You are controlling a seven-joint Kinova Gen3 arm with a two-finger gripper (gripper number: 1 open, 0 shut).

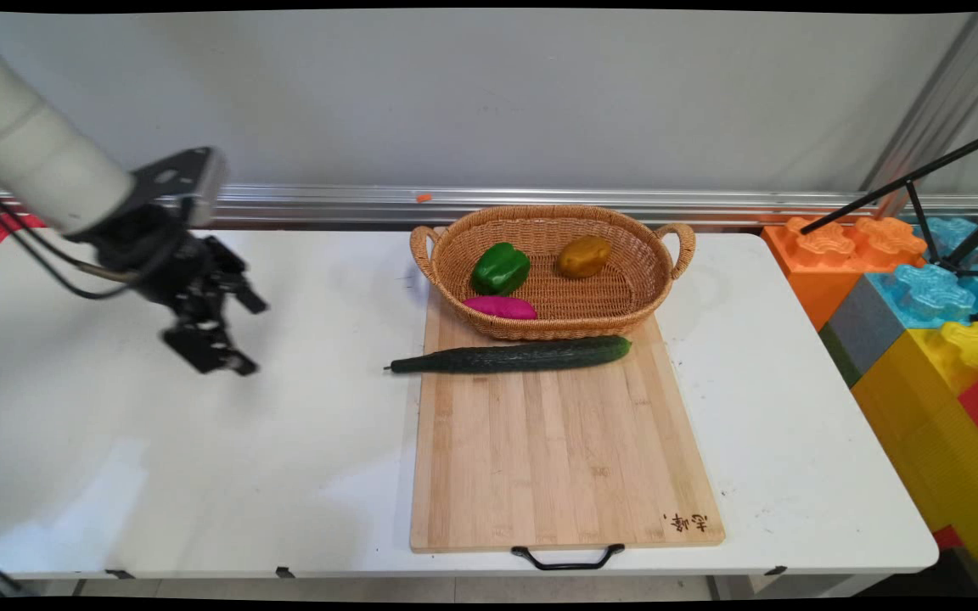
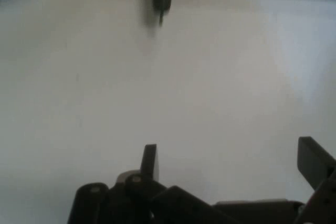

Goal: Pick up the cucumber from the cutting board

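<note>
A white table (image 1: 200, 475) fills the frame; a wooden cutting board (image 1: 557, 458) lies centre-right. At the board's upper end sits a wicker basket (image 1: 625, 318) holding a green pepper (image 1: 500, 268), potato (image 1: 584, 256) and pink sweet potato (image 1: 500, 307). A cucumber (image 1: 514, 355) lies just below the basket. At left the gripper (image 1: 238, 335) hovers, fingers apart, holding nothing.
</note>
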